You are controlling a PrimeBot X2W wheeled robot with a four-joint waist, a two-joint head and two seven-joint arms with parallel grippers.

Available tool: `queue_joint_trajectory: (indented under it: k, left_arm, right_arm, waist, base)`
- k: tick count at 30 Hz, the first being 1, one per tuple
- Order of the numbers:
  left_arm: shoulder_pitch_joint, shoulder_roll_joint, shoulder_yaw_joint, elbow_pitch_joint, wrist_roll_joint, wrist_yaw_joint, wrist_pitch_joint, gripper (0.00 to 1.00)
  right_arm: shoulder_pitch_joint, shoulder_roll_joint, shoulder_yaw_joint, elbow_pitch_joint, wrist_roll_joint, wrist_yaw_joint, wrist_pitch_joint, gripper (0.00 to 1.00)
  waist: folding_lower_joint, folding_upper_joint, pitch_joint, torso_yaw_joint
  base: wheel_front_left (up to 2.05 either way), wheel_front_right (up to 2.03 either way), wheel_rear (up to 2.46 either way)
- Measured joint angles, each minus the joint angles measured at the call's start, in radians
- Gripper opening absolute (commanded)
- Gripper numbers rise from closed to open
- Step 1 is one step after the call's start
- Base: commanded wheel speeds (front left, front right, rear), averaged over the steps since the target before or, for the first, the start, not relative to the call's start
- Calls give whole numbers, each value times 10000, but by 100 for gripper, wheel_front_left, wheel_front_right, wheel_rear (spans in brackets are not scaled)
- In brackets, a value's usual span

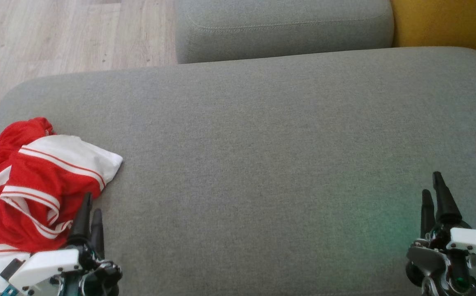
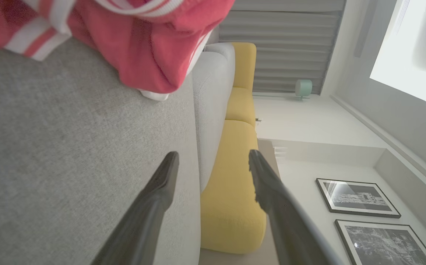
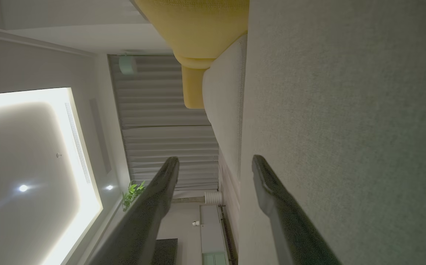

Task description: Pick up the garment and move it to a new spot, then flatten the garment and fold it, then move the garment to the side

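Note:
The garment (image 1: 36,185) is a red piece with white bands and thin red stripes, lying crumpled at the left end of the grey sofa seat (image 1: 262,156). My left gripper (image 1: 91,203) stands open at the garment's right edge, its fingers beside the cloth with nothing between them. In the left wrist view the garment (image 2: 146,48) hangs across the top, apart from the left gripper (image 2: 213,158). My right gripper (image 1: 433,185) is open over bare seat at the lower right, far from the garment. The right wrist view shows the right gripper (image 3: 214,162) spread along the seat (image 3: 345,129).
A second grey cushion (image 1: 283,28) lies behind the seat, with a yellow cushion (image 1: 447,20) at the far right. Wooden floor (image 1: 56,37) runs past the seat's rounded left and back-left edge. The yellow sofa part (image 2: 235,176) and framed pictures (image 2: 356,197) appear in the left wrist view.

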Motion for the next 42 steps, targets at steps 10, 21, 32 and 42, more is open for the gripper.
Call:
queue_joint_trajectory:
  k: [10, 21, 32, 42]
  left_arm:
    - [-38, 2, -121, -328, 865, -2, -299, 100]
    - [-50, 6, -334, -736, 2951, 82, -602, 100]
    - [-55, 15, -855, -1218, 5160, 679, -915, 100]
    - [-203, 25, -1452, -1195, 7542, 1373, -1187, 100]
  right_arm:
    - [-3, -161, 550, -543, -619, 0, -508, 100]
    - [-10, -669, 1235, -723, -2006, 0, -928, 100]
    - [-55, -999, 1902, -771, -3935, 0, -1221, 100]
    - [-242, -1074, 2104, -754, -5868, 0, -1522, 100]
  waist:
    - [0, 0, 3, 8]
    - [0, 0, 4, 12]
    - [0, 0, 23, 0]
    - [0, 0, 14, 12]
  base:
    - [0, 0, 0]
    - [0, 0, 0]
    - [0, 0, 0]
    - [0, 0, 0]
